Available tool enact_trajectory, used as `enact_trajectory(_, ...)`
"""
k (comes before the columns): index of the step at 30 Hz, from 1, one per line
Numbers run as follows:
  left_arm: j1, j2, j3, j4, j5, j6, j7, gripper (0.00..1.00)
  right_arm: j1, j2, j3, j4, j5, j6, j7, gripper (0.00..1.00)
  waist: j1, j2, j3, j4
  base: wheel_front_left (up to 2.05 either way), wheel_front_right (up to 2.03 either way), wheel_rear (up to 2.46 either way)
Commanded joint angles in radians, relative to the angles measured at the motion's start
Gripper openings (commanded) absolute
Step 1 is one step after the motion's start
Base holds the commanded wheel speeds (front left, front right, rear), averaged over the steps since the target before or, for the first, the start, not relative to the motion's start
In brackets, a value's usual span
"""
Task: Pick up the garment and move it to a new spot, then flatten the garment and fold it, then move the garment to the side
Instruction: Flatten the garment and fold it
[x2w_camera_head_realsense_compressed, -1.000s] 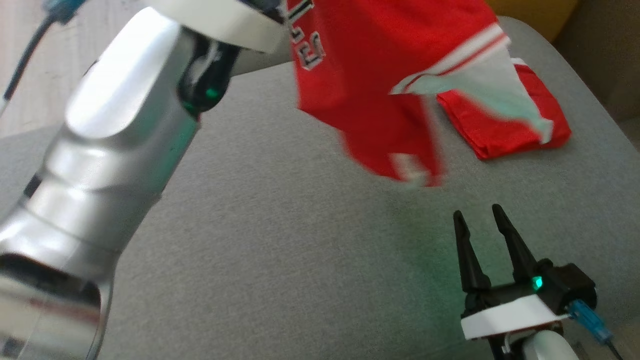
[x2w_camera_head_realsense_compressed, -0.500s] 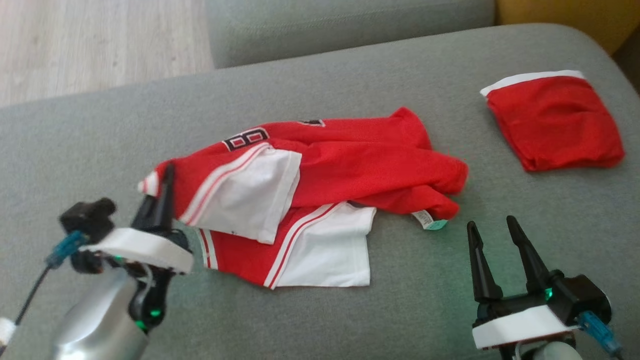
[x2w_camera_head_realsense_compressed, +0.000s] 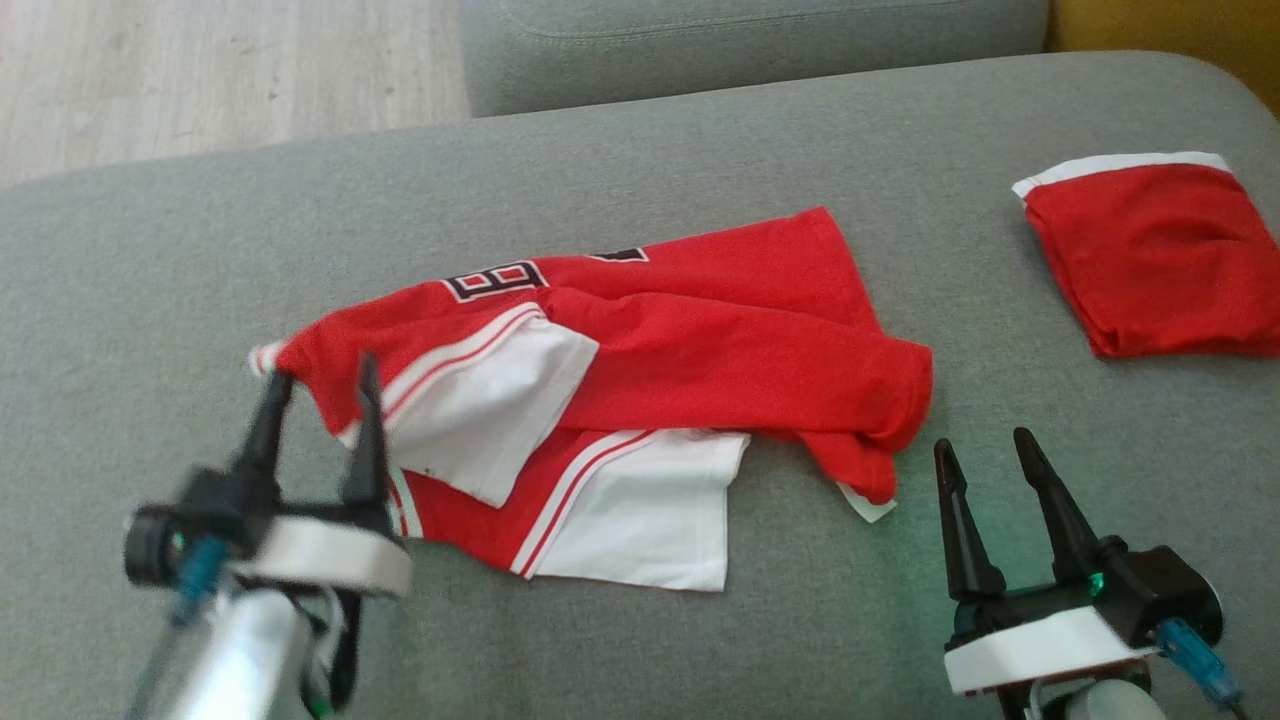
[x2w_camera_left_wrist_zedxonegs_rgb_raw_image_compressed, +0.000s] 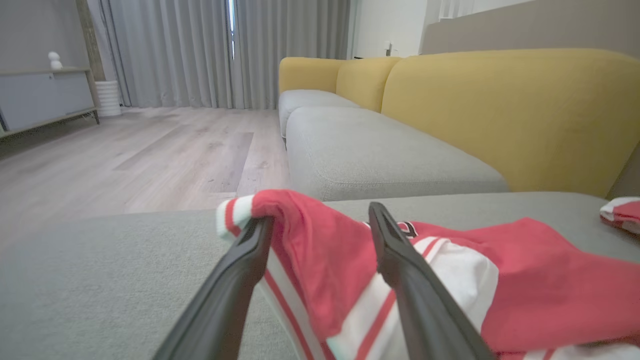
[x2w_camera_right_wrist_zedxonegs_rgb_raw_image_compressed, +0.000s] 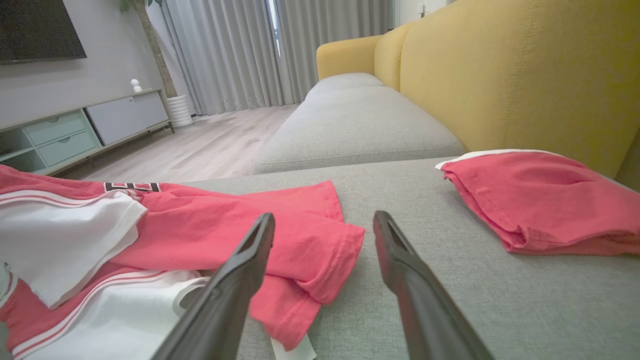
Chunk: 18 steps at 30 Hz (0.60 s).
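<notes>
The garment (x2w_camera_head_realsense_compressed: 700, 340), a red jersey with white panels and striped trim, lies crumpled in the middle of the grey sofa seat (x2w_camera_head_realsense_compressed: 600, 160). My left gripper (x2w_camera_head_realsense_compressed: 325, 372) stands open at its left corner. In the left wrist view the red fabric (x2w_camera_left_wrist_zedxonegs_rgb_raw_image_compressed: 320, 245) bulges between the spread fingers of this gripper (x2w_camera_left_wrist_zedxonegs_rgb_raw_image_compressed: 320, 215), and the striped corner (x2w_camera_left_wrist_zedxonegs_rgb_raw_image_compressed: 235, 212) rests against the left fingertip. My right gripper (x2w_camera_head_realsense_compressed: 982, 441) is open and holds nothing, just short of the garment's right end (x2w_camera_right_wrist_zedxonegs_rgb_raw_image_compressed: 310, 250); the right wrist view shows this gripper (x2w_camera_right_wrist_zedxonegs_rgb_raw_image_compressed: 324, 216) from behind.
A second red garment (x2w_camera_head_realsense_compressed: 1150, 250), folded with a white edge, lies at the seat's far right (x2w_camera_right_wrist_zedxonegs_rgb_raw_image_compressed: 530, 200). Another grey cushion (x2w_camera_head_realsense_compressed: 750, 40) and the yellow backrest (x2w_camera_right_wrist_zedxonegs_rgb_raw_image_compressed: 500, 75) lie beyond. Wooden floor (x2w_camera_head_realsense_compressed: 200, 80) borders the seat's far left edge.
One second ago the left arm held the garment up in the air. It then came down onto the seat, and the left gripper has since opened at its corner. The camera also shifted.
</notes>
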Motion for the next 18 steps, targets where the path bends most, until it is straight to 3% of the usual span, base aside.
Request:
enact_trajectory(1,-0.010,0.012,0.047,-0.045,0.037,0.016,-0.009,1.00,-0.017,-0.005,0.026,-0.029,-0.002,0.007,-0.004,1.00,-0.0001,-0.0001,0.001,0.005,0.00,0.00,0.00)
enact_trajectory(6,0.079,-0.034,0.042,-0.105,0.213,0.087,-0.009,1.00,-0.019,-0.005,0.029,-0.024,-0.004,0.007,-0.004,1.00,-0.0001,-0.0001,0.002,0.014,0.00,0.00,0.00)
enact_trajectory(9,0.094,-0.052,0.086,-0.085,0.228,0.122,-0.009,1.00,-0.019,-0.005,0.028,-0.023,-0.006,0.007,-0.004,1.00,-0.0001,-0.0001,0.002,0.016,0.00,0.00,0.00)
enact_trajectory(13,0.099,-0.037,0.181,-0.072,0.261,0.176,-0.009,1.00,-0.014,-0.005,0.034,-0.018,-0.014,0.007,-0.004,1.00,-0.0001,-0.0001,0.000,0.011,0.00,0.00,0.00)
enact_trajectory(15,0.108,-0.031,0.193,-0.094,0.281,0.176,-0.009,1.00,-0.013,-0.005,0.033,-0.018,-0.014,0.007,-0.004,1.00,-0.0001,-0.0001,-0.001,0.010,0.00,0.00,0.00)
enact_trajectory(18,0.132,-0.033,0.137,-0.150,0.338,0.134,-0.009,1.00,-0.009,-0.005,0.031,-0.018,-0.015,0.007,-0.004,1.00,-0.0001,-0.0001,-0.004,0.011,0.00,0.00,0.00)
